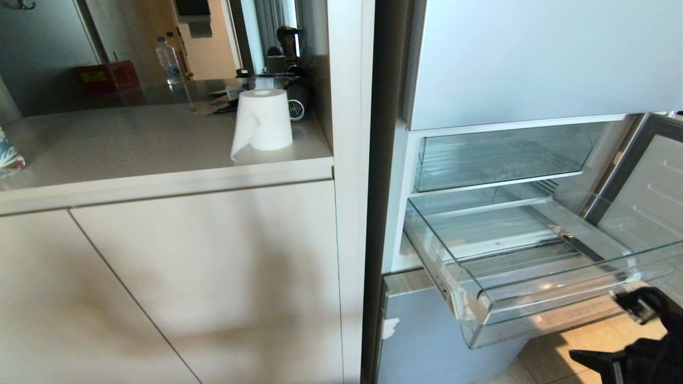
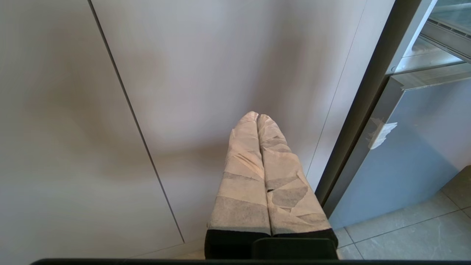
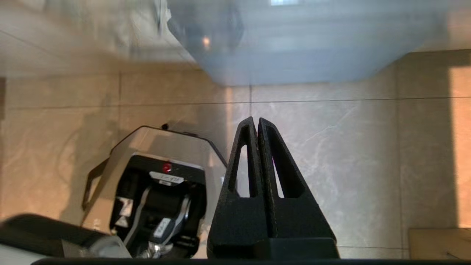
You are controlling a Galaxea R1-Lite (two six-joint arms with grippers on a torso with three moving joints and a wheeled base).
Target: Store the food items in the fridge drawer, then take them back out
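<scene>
Head view puts the fridge drawer (image 1: 533,261) on the right of the scene, pulled well out of the pale blue-grey fridge (image 1: 533,58); its clear ribbed floor and stepped front lip hang over the tiled floor (image 1: 576,341), and nothing lies in it. No food items can be seen in any view. Above it a second clear drawer (image 1: 501,154) with a taller plain front sits pushed in, and the fridge's open door (image 1: 651,181) stands at the far right edge.

At the lower right corner the right arm (image 1: 640,341) shows as dark shapes just beside the drawer's front corner. In the right wrist view the right gripper (image 3: 255,123) points down at the marbled beige tiles, its black jaws pressed together and holding nothing, with the robot's base (image 3: 154,191) below it. In the left wrist view the left gripper (image 2: 257,117) has its tape-wrapped fingers (image 2: 243,176) closed flat against each other, empty, in front of the cabinet doors (image 2: 184,73) next to the fridge's lower panel (image 2: 412,154).

Left of the fridge, a pale countertop (image 1: 133,144) runs above plain beige cabinet fronts. A roll of white paper towel (image 1: 262,124) stands upright on it near the fridge side, one loose sheet hanging down. Farther back are a clear water bottle (image 1: 168,60) and a red box (image 1: 106,76).
</scene>
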